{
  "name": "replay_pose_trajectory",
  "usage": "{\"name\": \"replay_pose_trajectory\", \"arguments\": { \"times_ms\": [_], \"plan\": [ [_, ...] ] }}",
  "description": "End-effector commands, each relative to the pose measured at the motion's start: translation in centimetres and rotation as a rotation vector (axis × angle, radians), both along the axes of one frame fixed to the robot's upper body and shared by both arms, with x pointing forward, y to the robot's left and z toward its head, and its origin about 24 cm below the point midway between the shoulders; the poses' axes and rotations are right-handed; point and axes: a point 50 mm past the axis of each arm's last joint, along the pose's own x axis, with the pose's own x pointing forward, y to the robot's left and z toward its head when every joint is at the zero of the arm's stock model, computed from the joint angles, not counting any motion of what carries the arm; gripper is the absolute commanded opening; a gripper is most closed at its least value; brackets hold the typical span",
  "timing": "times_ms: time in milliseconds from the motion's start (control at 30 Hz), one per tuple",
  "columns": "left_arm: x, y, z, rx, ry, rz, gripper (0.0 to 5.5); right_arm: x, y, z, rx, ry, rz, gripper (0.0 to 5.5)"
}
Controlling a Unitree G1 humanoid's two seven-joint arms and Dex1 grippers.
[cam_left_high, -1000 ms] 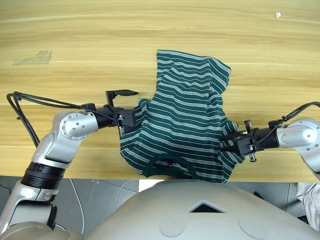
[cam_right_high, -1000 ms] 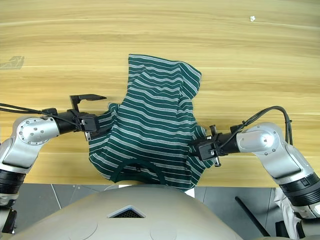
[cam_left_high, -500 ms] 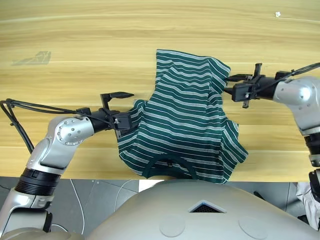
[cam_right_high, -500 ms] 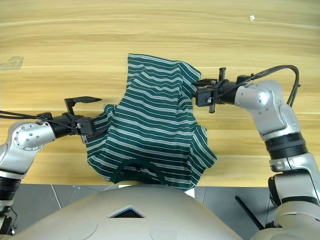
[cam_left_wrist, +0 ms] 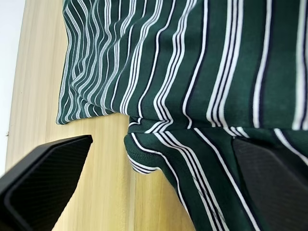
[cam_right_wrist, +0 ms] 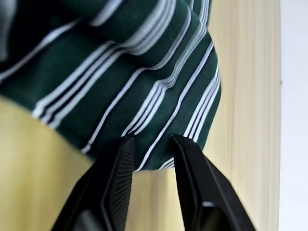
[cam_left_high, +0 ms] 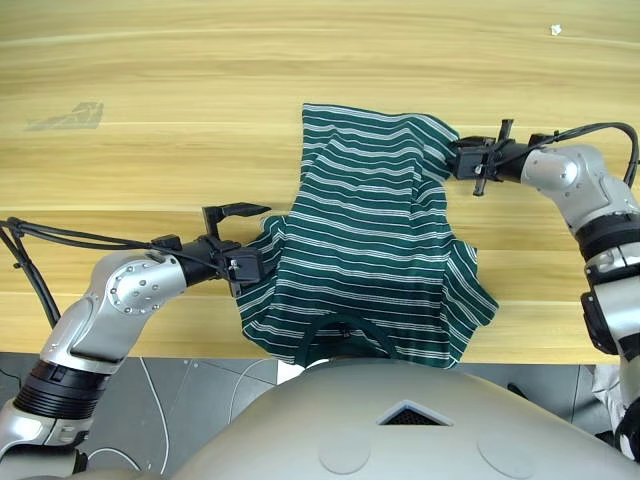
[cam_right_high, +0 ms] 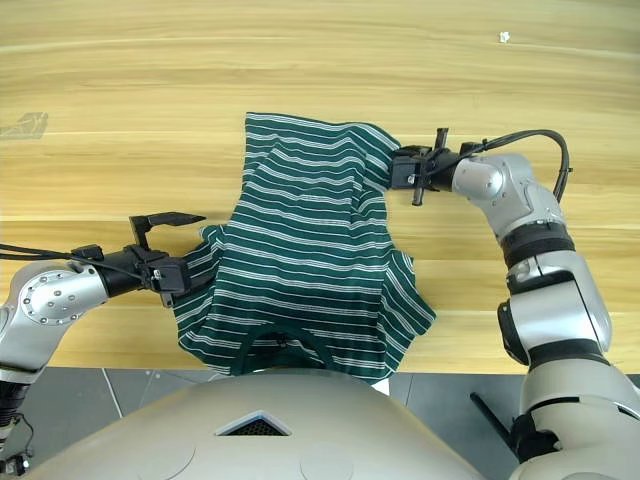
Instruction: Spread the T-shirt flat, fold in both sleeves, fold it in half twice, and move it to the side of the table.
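Right pincer (cam_right_wrist: 151, 143) pinches T-shirt (cam_left_high: 370, 240) far corner so we pull it flat; left pincer (cam_left_high: 255, 240) spread around sleeve (cam_left_wrist: 159, 139).

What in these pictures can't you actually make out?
- The white speck on the far side of the table: head views, too small to identify.
- The grey patch on the wood: head views, too faint to tell tape from a mark.
- The T-shirt underneath: covered by its own folds.

The T-shirt (cam_left_high: 370, 240) is soft, matt knitted cloth. The table (cam_left_high: 200, 60) is smooth light wood with a faint sheen. The left gripper (cam_left_wrist: 161, 144) has matt black plastic fingers (cam_left_wrist: 43, 178), finely textured.
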Motion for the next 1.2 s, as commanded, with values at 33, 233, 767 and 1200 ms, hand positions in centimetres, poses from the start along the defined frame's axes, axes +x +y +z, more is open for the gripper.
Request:
{"name": "replay_pose_trajectory", "arguments": {
  "times_ms": [33,233,767,1200],
  "plan": [
    [-2.5,0.5,-3.3,0.112,0.190,-0.007,5.38,1.6,-0.1,-0.5,-0.097,-0.022,-0.081,1.43],
    [-2.3,0.4,-3.5,0.108,0.187,-0.008,5.38,3.6,1.1,1.5,-0.041,-0.139,-0.128,1.43],
    [-3.3,2.1,-4.7,0.194,0.238,0.107,5.38,3.0,-2.4,3.3,0.163,-0.304,-0.256,1.43],
    [-3.8,0.6,-1.0,0.085,0.295,0.019,5.38,-5.0,-2.0,5.9,0.588,0.049,0.063,1.43]
  ]
}}
